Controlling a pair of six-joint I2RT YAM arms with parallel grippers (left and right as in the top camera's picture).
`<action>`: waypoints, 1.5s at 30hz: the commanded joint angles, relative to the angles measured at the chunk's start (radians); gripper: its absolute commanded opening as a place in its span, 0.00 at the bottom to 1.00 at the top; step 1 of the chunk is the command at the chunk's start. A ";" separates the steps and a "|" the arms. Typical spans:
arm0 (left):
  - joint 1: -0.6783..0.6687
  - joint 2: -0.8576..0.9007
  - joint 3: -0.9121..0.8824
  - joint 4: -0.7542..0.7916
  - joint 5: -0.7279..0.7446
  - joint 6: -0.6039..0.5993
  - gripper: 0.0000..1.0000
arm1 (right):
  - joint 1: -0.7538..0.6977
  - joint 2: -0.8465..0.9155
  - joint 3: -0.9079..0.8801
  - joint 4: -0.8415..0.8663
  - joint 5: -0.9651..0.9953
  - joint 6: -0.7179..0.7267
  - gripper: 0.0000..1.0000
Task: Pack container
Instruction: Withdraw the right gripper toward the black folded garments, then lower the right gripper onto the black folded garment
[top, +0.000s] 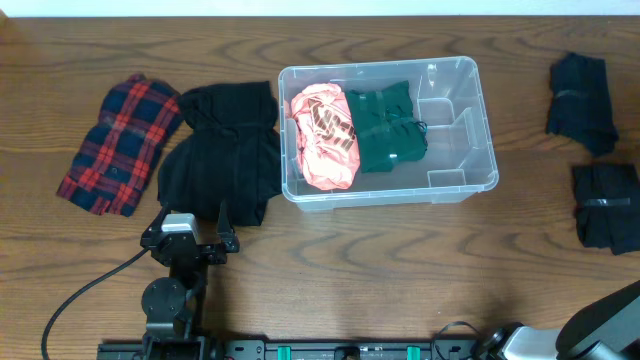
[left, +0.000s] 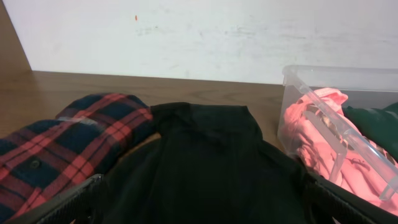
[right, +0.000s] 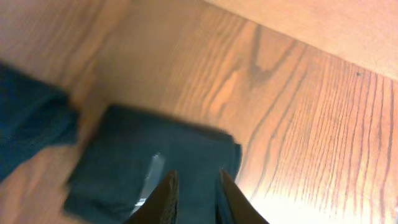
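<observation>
The container (top: 470, 95) is a clear plastic bin at the table's middle. It holds a pink garment (top: 325, 135) and a green garment (top: 385, 128); its right part shows bare base. In the left wrist view its corner (left: 292, 78) stands at the right. My left gripper (top: 190, 232) is wide open at the near edge of a black garment (top: 225, 150), with no cloth between the fingers (left: 68, 205). My right gripper (right: 198, 190) hangs over a dark folded garment (right: 124, 168); its jaws stand slightly apart with nothing between them.
A red and blue plaid garment (top: 120, 145) lies left of the black one. Two dark folded garments (top: 582, 90) (top: 607, 205) lie at the table's right side. The right arm (top: 610, 320) enters at the bottom right corner.
</observation>
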 joint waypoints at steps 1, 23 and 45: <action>-0.006 -0.005 -0.021 -0.033 -0.024 -0.016 0.98 | -0.059 0.011 -0.081 0.082 0.009 0.014 0.17; -0.006 -0.005 -0.021 -0.033 -0.024 -0.016 0.98 | 0.089 0.073 -0.176 0.642 -0.534 -0.495 0.75; -0.006 -0.005 -0.021 -0.033 -0.024 -0.016 0.98 | 0.151 0.436 -0.173 1.092 -0.521 -0.734 0.99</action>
